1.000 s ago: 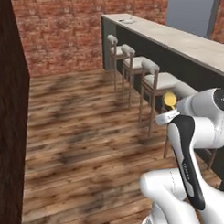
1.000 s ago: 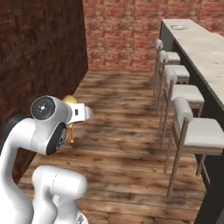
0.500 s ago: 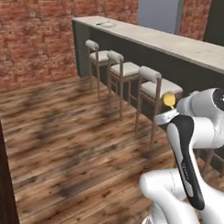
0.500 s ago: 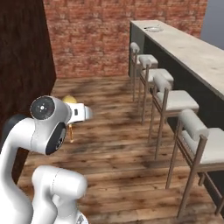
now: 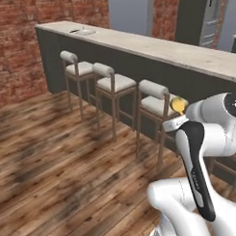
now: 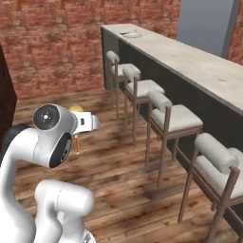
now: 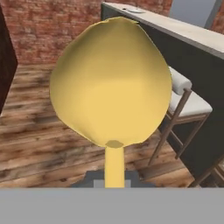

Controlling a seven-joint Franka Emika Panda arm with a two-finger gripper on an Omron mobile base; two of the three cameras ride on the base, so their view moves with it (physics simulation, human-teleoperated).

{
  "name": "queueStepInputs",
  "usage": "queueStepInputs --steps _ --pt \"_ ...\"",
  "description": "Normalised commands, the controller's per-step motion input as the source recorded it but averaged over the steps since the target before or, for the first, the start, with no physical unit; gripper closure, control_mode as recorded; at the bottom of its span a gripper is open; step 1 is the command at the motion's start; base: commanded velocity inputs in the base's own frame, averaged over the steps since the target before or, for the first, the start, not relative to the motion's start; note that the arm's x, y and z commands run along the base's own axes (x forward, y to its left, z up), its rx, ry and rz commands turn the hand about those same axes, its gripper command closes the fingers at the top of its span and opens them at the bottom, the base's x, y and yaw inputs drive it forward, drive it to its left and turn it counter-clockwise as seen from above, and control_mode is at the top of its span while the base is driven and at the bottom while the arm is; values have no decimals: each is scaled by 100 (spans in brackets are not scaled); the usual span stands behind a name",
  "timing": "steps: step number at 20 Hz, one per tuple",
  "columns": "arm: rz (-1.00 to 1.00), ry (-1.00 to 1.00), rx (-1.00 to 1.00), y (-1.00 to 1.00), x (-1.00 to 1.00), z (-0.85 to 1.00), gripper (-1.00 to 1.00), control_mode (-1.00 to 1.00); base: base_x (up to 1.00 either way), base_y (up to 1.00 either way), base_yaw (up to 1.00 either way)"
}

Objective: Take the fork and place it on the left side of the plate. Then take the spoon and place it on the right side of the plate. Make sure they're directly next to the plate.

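Observation:
My gripper point(image 7: 114, 183) is shut on the thin handle of the yellowish-golden spoon point(image 7: 111, 83), whose rounded bowl looms large in the hand view. The spoon's bowl point(image 5: 178, 105) pokes out above my white hand in the left base view, and in the right base view the spoon point(image 6: 75, 108) sits just behind the hand. The light-grey plate point(image 5: 84, 31) lies at the far end of the long counter; the plate point(image 6: 131, 34) is small at this distance. The fork is too small to make out from here.
A long bar counter point(image 5: 156, 48) with a dark front runs across the room, with several padded stools point(image 5: 114, 83) lined along it. Open wooden floor point(image 5: 49, 170) lies between me and the brick wall point(image 6: 52, 42). A dark cabinet edge point(image 6: 4, 109) stands on the left.
The whole picture has shifted: the base has moved and turned, so the counter and stools now stretch across the views. The arm keeps its pose, with the spoon still held.

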Motion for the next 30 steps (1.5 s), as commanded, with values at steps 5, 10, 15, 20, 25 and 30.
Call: queueStepInputs --steps 5,10,15,20,25,30 --pt "0 0 0 0 0 0 100 100 100 79 -41" --pt "0 0 0 0 0 0 100 100 100 81 -40" --pt "0 0 0 0 0 0 100 100 100 84 -38" --pt "0 0 0 0 0 0 100 100 100 85 -38" --pt "0 0 0 0 0 0 100 100 100 86 -38" --pt "0 0 0 0 0 0 100 100 100 86 -38"
